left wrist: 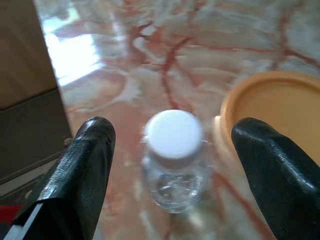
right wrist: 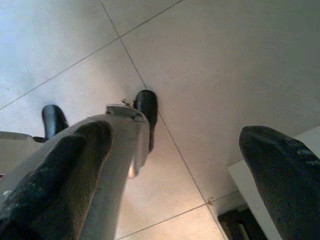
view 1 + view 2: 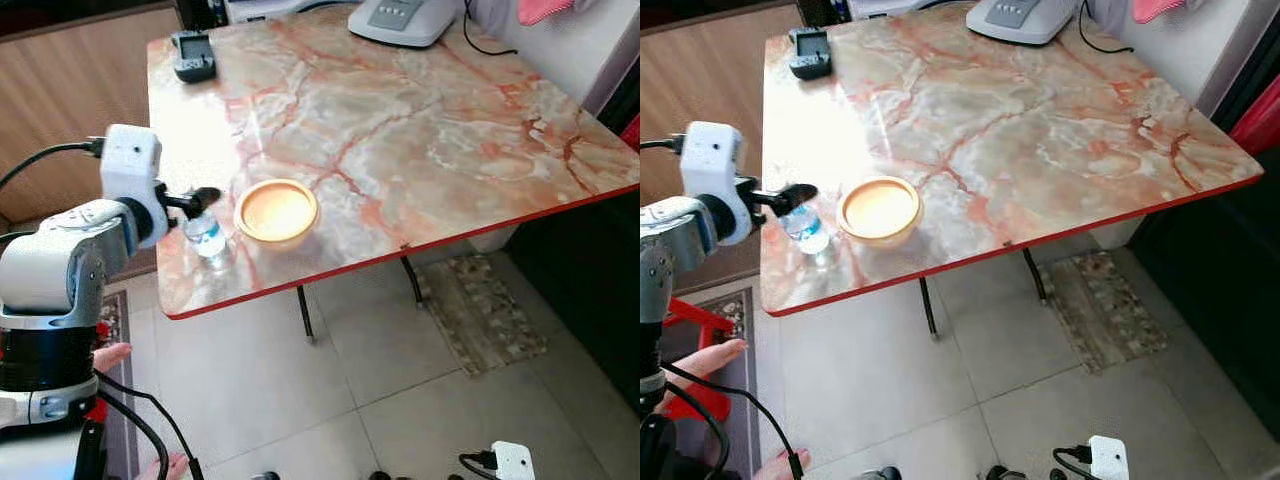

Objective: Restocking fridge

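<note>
Risk: bottle (image 3: 208, 238) is small, clear and light, standing close to the table's (image 3: 420, 130) near red edge by its near-left corner. A finger clipping it on the way in could tip it or roll it off onto the tile floor (image 3: 400, 400).
Second risk: bowl (image 3: 276, 211) sits just beside the bottle on the side away from the left edge. The finger on that side has little room and may nudge the bowl or ride up on its rim.
Cause: approach looks slightly high, with fingertips near cap level. Closing there, I judge, would pinch the cap and not the body, and it could slip.
Left gripper (image 1: 170, 165): fingers spread wide, nothing held, bottle's white cap (image 1: 174, 134) centred in the gap, neither finger touching it.
Bottle position: upright on the table, between the two open fingers and a little beyond and below the tips.
Right gripper (image 2: 175, 165): hangs idle over the floor, fingers apart, empty.
Bystander: a person's bare foot (image 3: 710, 360) on the floor near the left arm.
</note>
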{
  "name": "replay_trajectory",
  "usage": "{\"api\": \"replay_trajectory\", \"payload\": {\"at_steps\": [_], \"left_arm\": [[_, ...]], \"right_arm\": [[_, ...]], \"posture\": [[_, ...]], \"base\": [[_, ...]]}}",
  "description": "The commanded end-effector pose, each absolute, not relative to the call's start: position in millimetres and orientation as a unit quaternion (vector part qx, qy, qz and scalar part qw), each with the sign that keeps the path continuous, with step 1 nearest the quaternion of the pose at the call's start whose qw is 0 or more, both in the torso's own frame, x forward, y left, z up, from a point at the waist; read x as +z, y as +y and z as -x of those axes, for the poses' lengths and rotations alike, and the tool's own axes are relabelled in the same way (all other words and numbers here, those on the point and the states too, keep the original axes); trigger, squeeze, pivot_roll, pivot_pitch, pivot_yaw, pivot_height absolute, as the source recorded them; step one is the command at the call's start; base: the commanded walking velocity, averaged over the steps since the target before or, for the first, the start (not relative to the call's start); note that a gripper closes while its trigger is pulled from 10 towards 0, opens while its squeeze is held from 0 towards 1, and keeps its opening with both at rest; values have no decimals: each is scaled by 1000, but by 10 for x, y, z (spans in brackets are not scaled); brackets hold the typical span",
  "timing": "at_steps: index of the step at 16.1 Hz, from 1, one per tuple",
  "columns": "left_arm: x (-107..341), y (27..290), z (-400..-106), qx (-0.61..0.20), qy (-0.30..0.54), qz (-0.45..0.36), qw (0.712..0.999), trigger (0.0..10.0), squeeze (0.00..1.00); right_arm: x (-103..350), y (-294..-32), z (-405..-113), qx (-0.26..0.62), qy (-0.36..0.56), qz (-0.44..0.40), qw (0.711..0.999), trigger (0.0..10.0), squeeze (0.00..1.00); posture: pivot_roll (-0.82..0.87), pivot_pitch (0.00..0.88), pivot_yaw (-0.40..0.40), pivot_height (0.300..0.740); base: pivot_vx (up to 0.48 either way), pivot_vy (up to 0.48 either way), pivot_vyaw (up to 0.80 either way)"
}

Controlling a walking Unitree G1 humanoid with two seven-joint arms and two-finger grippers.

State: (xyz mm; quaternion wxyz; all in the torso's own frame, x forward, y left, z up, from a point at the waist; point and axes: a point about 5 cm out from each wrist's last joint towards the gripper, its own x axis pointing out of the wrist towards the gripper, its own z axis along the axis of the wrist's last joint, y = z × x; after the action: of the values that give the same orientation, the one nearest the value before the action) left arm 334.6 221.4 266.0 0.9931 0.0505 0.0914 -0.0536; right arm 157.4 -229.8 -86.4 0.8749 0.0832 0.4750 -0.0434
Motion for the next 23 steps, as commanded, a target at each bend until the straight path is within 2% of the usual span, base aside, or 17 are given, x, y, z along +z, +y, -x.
{"api": "replay_trajectory", "payload": {"at_steps": [1,11,12,14,16,18,19,21,22,23], "left_arm": [[2654,2306,-3340,-34,87,-50,994,10000,0],[2650,2317,-3482,-32,74,-34,996,10000,0],[2674,2317,-3493,-32,69,-35,996,5569,0],[2705,2314,-3497,-33,65,-38,997,3294,0],[2716,2307,-3497,-37,64,-41,996,0,0],[2715,2294,-3497,-43,70,-42,996,0,0],[2711,2284,-3495,-46,73,-43,995,784,0],[2707,2270,-3490,-50,76,-44,995,8627,0],[2708,2265,-3486,-51,77,-44,995,10000,0],[2706,2264,-3481,-54,81,-45,994,10000,0]], "right_arm": [[-893,-2316,-1492,-44,486,-81,869,10000,0],[-881,-2359,-1494,-45,486,-75,870,10000,0],[-880,-2358,-1496,-45,486,-75,870,10000,0],[-880,-2351,-1501,-44,486,-75,870,10000,0],[-881,-2342,-1506,-43,486,-75,870,10000,0],[-881,-2331,-1512,-42,485,-75,870,10000,0],[-882,-2327,-1513,-41,485,-75,870,10000,0],[-883,-2318,-1516,-40,485,-75,871,10000,0],[-883,-2313,-1517,-39,484,-76,871,10000,0],[-885,-2306,-1517,-38,484,-76,871,10000,0]], "posture": [[99,222,-18,740],[81,225,-21,740],[83,224,-21,740],[85,224,-18,740],[87,224,-15,740],[87,221,-10,740],[88,220,-9,740],[89,219,-5,740],[90,220,-3,740],[93,219,0,740]], "base": [[0,0,0],[0,0,0],[0,0,0],[0,0,0],[0,0,0],[0,0,0],[0,0,0],[0,0,0],[0,0,0],[0,0,0]]}}
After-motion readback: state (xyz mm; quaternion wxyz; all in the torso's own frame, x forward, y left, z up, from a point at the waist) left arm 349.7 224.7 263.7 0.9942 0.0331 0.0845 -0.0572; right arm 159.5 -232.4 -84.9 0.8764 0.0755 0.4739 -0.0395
